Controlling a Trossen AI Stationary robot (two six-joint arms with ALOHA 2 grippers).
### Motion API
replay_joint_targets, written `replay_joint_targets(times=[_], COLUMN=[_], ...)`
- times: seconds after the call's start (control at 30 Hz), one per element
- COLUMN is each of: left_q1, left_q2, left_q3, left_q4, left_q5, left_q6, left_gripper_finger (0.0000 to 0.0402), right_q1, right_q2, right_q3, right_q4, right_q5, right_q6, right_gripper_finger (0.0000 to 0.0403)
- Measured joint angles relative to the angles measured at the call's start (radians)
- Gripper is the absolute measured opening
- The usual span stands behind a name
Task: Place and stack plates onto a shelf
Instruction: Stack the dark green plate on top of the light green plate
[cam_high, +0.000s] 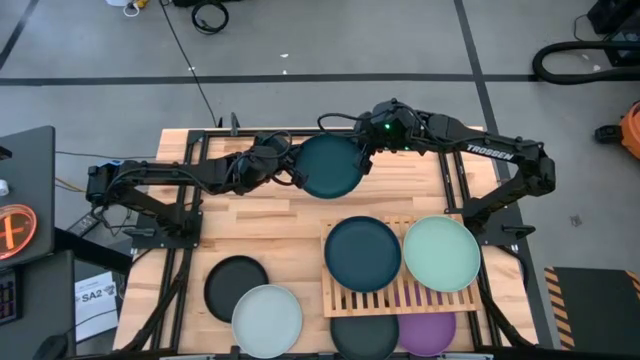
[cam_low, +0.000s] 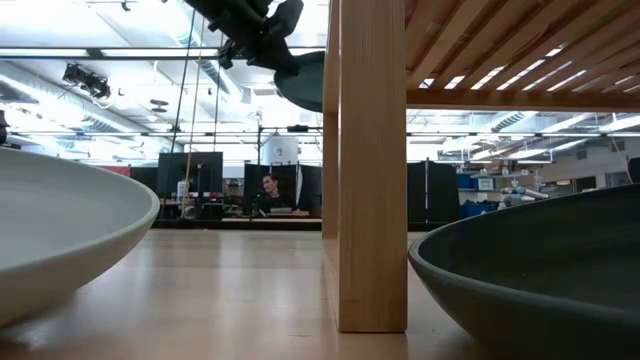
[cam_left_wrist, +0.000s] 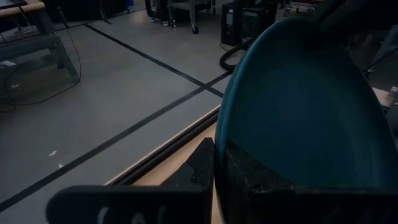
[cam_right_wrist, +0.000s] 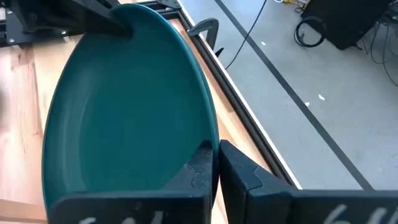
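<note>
A teal plate hangs in the air above the table's far middle, held between both grippers. My left gripper is shut on its left rim and my right gripper on its right rim. The low view shows the plate high up and about level. The slatted wooden shelf stands at the near right. On it lie a dark navy plate and a mint plate. Under it rest a dark plate and a purple plate. My left gripper pinches the teal plate's rim between its two fingers, one on the hollow face and one on the underside. It comes level from the table's left. The plate is lifted clear. My right gripper pinches the opposite rim of the teal plate between its two fingers, one on the upper face and one underneath. It reaches in at a slant from the table's right. The plate is clear of the table, carried on both sides.
A black plate and a pale blue-grey plate lie on the table's near left. In the low view the shelf's leg stands between the pale plate and the dark plate. A person sits far behind.
</note>
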Motion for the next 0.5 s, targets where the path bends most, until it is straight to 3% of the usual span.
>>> replay_joint_targets(times=[0.5], left_q1=[0.005], left_q2=[0.001], left_q3=[0.001], left_q4=[-0.003], left_q5=[0.007], left_q6=[0.003], left_gripper_finger=[0.0031], right_q1=[-0.003], right_q2=[0.0], right_q3=[0.0], right_q4=[0.002], right_q5=[0.005], right_q6=[-0.003], right_gripper_finger=[0.0018])
